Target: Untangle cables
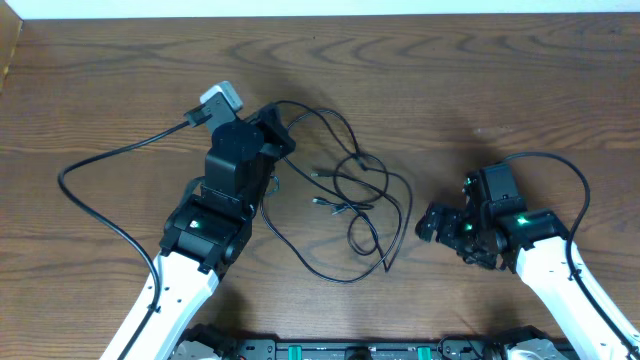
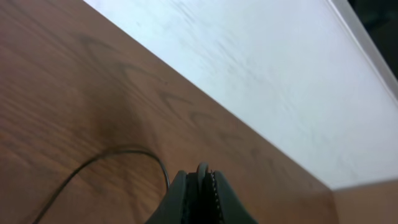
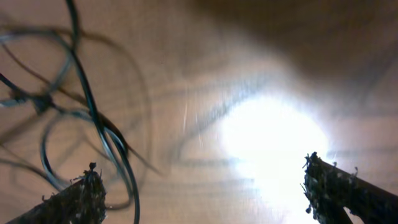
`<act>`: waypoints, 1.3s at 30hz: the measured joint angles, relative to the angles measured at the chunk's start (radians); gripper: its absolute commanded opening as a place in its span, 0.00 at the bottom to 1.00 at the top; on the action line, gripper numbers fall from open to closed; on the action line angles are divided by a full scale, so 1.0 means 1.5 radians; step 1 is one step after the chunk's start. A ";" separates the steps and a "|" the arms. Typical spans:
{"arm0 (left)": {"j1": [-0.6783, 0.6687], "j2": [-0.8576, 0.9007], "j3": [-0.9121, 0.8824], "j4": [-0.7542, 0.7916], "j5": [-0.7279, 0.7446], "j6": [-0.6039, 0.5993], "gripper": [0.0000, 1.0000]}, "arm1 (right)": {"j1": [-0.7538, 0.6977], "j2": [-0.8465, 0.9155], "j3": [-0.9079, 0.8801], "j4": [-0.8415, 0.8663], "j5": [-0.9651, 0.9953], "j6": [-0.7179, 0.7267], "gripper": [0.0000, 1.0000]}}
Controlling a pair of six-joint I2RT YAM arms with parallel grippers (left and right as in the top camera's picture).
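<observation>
Several thin black cables (image 1: 350,190) lie in a loose tangle on the wooden table between the two arms. My left gripper (image 1: 283,135) is at the tangle's upper left end. In the left wrist view its jaws (image 2: 202,177) are shut on a thin black cable (image 2: 112,152), which curves away to the left over the wood. My right gripper (image 1: 425,222) sits just right of the tangle. In the right wrist view it (image 3: 202,165) stands wide open, with black cable loops (image 3: 93,112) running past the inner side of its left finger (image 3: 87,193) and nothing gripped.
A thick black cord (image 1: 100,170) loops from the left arm across the table's left part. Another (image 1: 560,165) arcs over the right arm. The table's far edge meets a white surface (image 2: 280,74) beyond the left gripper.
</observation>
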 measured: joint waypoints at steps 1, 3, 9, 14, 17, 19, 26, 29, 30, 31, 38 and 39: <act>0.000 0.000 0.000 0.000 -0.009 -0.009 0.08 | 0.000 0.000 0.000 -0.012 -0.010 0.001 0.99; 0.000 0.000 0.000 0.000 -0.030 -0.038 0.08 | 0.000 0.000 0.000 -0.024 -0.031 0.002 0.99; 0.000 0.000 0.000 -0.001 -0.058 -0.103 0.08 | 0.000 0.000 0.000 -0.025 -0.120 -0.025 0.90; 0.000 0.000 0.000 -0.009 -0.062 -0.081 0.08 | 0.000 0.000 0.000 -0.041 -0.160 -0.154 0.75; 0.000 0.000 0.000 -0.024 -0.062 -0.040 0.08 | 0.000 0.000 0.000 -0.058 -0.168 -0.203 0.77; 0.000 0.000 0.000 -0.033 -0.062 -0.016 0.08 | 0.000 -0.002 0.000 -0.067 -0.178 -0.233 0.78; 0.000 0.000 0.000 -0.041 -0.070 0.020 0.08 | 0.000 -0.069 0.000 -0.064 -0.305 -0.355 0.64; 0.000 0.003 0.000 -0.041 -0.070 0.023 0.08 | 0.000 -0.111 0.000 -0.032 -0.366 -0.377 0.31; 0.000 0.006 0.000 -0.041 -0.070 0.023 0.08 | 0.000 -0.124 0.000 -0.015 -0.384 -0.382 0.22; 0.000 0.009 0.000 -0.041 -0.070 0.023 0.08 | 0.000 -0.136 0.000 0.001 -0.398 -0.384 0.09; 0.000 0.023 0.000 -0.040 -0.059 0.025 0.08 | 0.005 -0.150 0.000 0.136 -0.418 -0.332 0.01; 0.000 0.023 0.000 -0.038 -0.054 0.025 0.08 | 0.010 -0.144 0.000 0.150 -0.406 -0.321 0.01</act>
